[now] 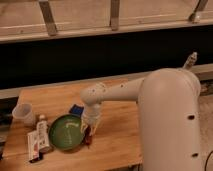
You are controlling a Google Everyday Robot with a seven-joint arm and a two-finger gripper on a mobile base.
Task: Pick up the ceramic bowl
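Camera view gives us the gripper (89, 129) low at the right rim of the green bowl (64, 133). The bowl sits on the wooden table (117, 135), and most of it lies to the left of the gripper's tip. We cannot tell whether the grip has closed on the rim. We judge the reach done and the lift not yet made, since the bowl looks flat on the wood. A plastic cup (24, 113) stands well to the left, and a blue thing (76, 109) lies just behind.

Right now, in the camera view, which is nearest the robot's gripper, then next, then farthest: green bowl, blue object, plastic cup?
1. Glossy green ceramic bowl: the gripper is at its right rim.
2. Small blue object, just behind the bowl.
3. Translucent plastic cup, far left.
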